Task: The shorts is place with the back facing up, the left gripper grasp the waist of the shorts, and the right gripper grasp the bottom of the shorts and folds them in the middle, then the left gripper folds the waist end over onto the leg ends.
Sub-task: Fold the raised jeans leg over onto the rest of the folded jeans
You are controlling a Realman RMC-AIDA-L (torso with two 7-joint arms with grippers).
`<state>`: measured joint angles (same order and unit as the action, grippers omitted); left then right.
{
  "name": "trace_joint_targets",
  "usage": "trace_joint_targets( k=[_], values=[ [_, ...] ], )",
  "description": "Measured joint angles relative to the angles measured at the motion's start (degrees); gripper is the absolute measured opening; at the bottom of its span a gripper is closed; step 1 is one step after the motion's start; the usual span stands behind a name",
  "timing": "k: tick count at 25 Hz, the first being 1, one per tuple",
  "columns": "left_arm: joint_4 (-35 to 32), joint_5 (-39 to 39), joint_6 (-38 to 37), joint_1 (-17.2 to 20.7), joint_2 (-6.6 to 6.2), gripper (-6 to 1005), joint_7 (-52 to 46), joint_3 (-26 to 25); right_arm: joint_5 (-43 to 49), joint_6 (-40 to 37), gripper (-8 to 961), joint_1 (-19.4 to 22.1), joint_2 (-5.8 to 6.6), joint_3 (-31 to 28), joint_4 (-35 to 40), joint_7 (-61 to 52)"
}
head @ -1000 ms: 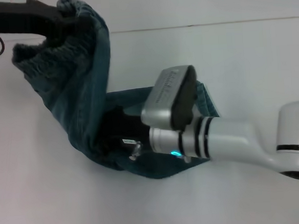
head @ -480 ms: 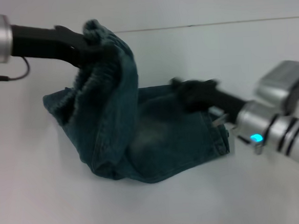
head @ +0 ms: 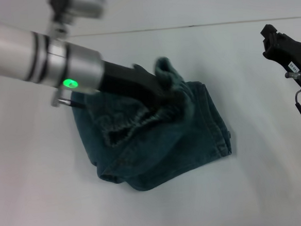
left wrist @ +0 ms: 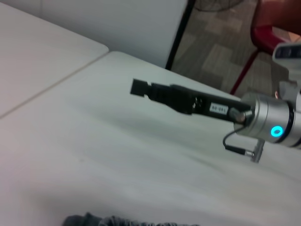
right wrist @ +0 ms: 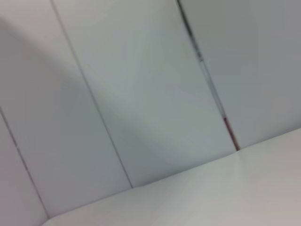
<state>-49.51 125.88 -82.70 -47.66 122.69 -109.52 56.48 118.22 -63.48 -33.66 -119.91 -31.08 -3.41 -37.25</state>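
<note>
The denim shorts (head: 158, 143) lie in a folded bundle on the white bench (head: 53, 202), roughly in the middle of the head view. The left pincer (head: 162, 94) reaches down over the bundle from the robot's left on its silver arm with black rings and a green light, and it is clamped on the waist (head: 140, 116), the gathered, ruffled band. That band is lifted slightly and draped across the top of the folded denim, with a tuft of fabric standing up just beyond the black fingertips. Under it, the flat stitched leg ends (head: 221, 134) lie on the bench at the bundle's right edge.

The right pincer (head: 277, 44) hangs well apart from the shorts, at the far right of the head view, above the bench and holding nothing. In the left wrist view the same right pincer (left wrist: 141, 88) shows from the side as a slim black claw with a small white label; its fingers appear pressed together. A strip of the ruffled waist (left wrist: 122, 220) shows at the edge of that view.

The right wrist view shows only pale wall panels (right wrist: 141, 94) and a bare stretch of bench.
</note>
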Motion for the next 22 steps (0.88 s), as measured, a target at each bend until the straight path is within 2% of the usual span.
trace_joint_targets(
  k=[2, 7, 14, 22],
  values=[
    [1.8, 0.1, 2.3, -0.9, 0.82, 102, 0.4, 2.8, -0.4, 0.0, 0, 0.0, 0.01, 0.0, 0.0, 0.0],
    [8.7, -0.8, 6.9, -4.2, 1.42, 122, 0.9, 6.8, -0.4, 1.5, 0, -0.4, -0.05, -0.1, 0.0, 0.0],
    [10.3, -6.7, 9.7, -3.9, 1.84, 167, 1.1, 11.0, -0.5, 2.9, 1, -0.5, -0.25, 0.2, -0.4, 0.1],
    [8.8, -13.5, 8.1, -0.8, 1.51, 417, 2.9, 10.0, -0.3, 3.5, 1, -0.6, -0.18, 0.2, -0.5, 0.0]
  ],
)
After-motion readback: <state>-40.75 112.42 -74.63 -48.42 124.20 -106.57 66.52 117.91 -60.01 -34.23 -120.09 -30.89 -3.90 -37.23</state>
